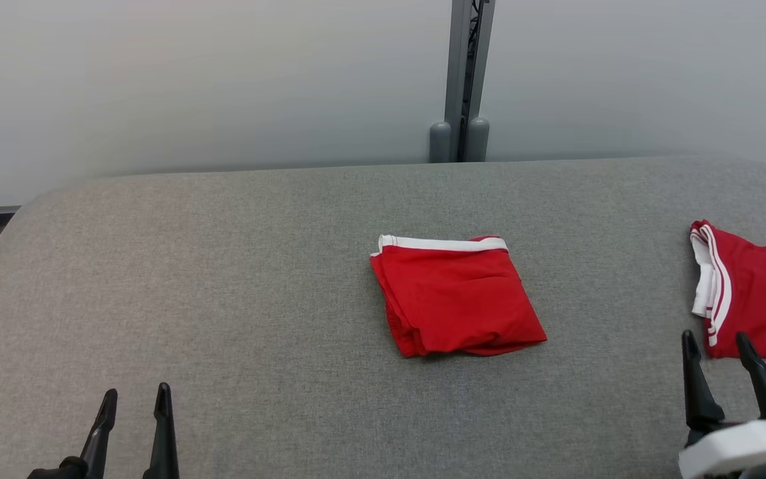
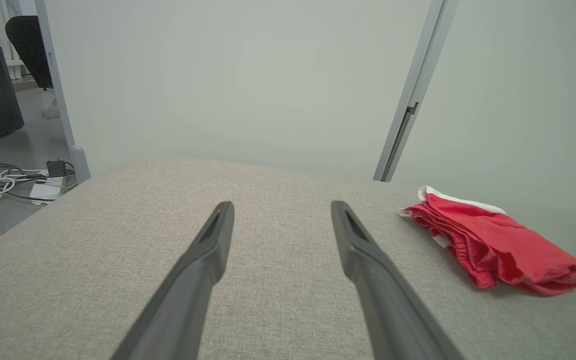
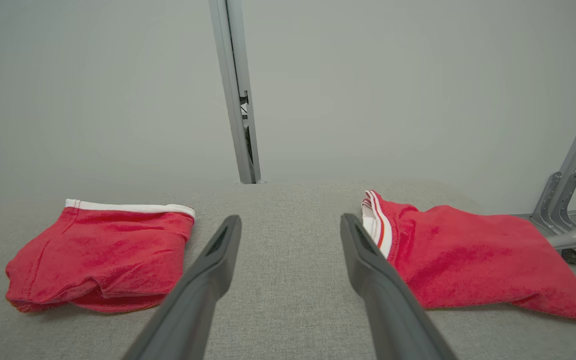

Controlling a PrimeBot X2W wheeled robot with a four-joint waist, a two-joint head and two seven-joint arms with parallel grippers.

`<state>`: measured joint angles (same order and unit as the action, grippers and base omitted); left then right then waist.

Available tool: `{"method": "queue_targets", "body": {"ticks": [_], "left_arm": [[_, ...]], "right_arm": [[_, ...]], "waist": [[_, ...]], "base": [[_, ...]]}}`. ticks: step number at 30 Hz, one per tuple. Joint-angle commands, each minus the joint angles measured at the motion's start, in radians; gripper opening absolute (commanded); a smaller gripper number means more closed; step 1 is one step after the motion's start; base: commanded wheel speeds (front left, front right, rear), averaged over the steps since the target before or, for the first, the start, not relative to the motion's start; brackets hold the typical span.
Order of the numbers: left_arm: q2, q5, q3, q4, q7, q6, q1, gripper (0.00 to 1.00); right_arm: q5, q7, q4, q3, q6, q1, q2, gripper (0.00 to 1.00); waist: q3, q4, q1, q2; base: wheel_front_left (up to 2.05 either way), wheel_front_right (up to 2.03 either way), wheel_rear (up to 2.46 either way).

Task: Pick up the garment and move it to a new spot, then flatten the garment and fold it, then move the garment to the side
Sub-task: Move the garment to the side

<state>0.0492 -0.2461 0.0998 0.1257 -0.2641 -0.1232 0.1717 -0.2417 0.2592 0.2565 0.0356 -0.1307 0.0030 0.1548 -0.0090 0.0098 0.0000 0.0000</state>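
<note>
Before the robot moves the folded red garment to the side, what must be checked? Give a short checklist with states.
1. The folded red garment lies neatly on the grey surface: ok.
2. The left claw is open and empty: ok.
3. The right claw is open and empty: ok.
4. The second red garment lies apart from it: ok.
5. The right claw is clear of the second red garment: ok.

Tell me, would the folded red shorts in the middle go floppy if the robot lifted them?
Probably floppy: the folded red shorts are soft cloth in loose layers, so they'd likely sag and unfold. They look thin, so probably light. On the fabric-covered table, a push might bunch them up.
</note>
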Motion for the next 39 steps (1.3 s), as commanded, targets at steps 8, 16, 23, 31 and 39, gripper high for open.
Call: {"method": "queue_targets", "body": {"ticks": [8,16,23,31,39], "left_arm": [[0.004,0.026,-0.055,-0.009,0.000,-0.009,-0.091,1.00],[0.004,0.005,-0.124,0.003,0.001,-0.008,-0.165,1.00],[0.004,-0.013,-0.143,0.003,0.000,-0.008,-0.181,1.00],[0.003,-0.018,-0.128,-0.010,0.000,-0.008,-0.189,1.00],[0.024,-0.003,-0.096,-0.037,0.001,-0.008,-0.188,1.00]], "right_arm": [[-0.293,-0.383,0.075,-0.141,0.000,-0.309,0.044,1.00],[-0.373,-0.651,0.252,-0.211,0.000,-0.506,0.087,1.00],[-0.378,-0.728,0.380,-0.221,0.000,-0.568,0.085,1.00],[-0.434,-0.672,0.457,-0.218,0.000,-0.622,0.009,0.00],[-0.429,-0.621,0.366,-0.287,0.000,-0.700,0.096,0.00]], "waist": [[0.119,0.061,0.0000,0.0000],[0.204,0.152,0.0000,0.0000],[0.234,0.194,0.0000,0.0000],[0.267,0.148,0.0000,0.0000],[0.286,-0.057,0.0000,0.0000]], "base": [[0.00,0.00,0.00],[0.00,0.00,0.00],[0.00,0.00,0.00],[0.00,0.00,0.00],[0.00,0.00,0.00]]}}
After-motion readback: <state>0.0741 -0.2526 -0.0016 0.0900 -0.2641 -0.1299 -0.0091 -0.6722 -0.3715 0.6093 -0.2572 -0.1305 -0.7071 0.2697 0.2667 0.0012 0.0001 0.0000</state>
